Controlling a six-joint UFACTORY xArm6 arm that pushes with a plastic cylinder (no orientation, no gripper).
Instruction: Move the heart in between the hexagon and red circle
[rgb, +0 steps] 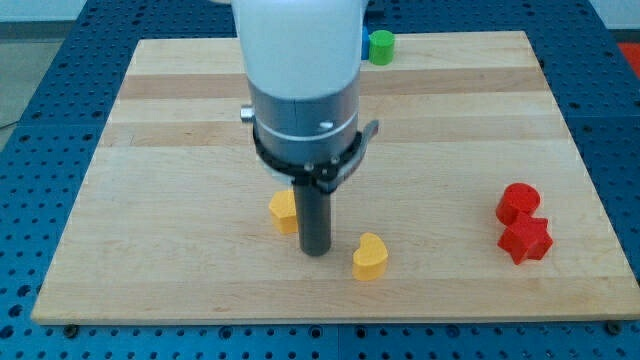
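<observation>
Our tip (316, 252), which has no jaws, sits between yellow plastic hexagon (284, 211) and yellow heart (370, 257); an off-centre push risks spinning the heart astray from red circle (518, 202).

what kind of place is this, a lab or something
Probably a robotics lab bench: a wooden board lies on a blue perforated table, and my tip stands between small moulded blocks such as the yellow heart and yellow hexagon.

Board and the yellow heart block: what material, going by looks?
Board: looks like wood, probably butcher-block planks; pale grain stripes, visible joints, satin sheen. Yellow heart, just right of my tip: likely moulded or printed plastic; uniform saturated colour, matte, soft edges. Can't confirm either.
</observation>
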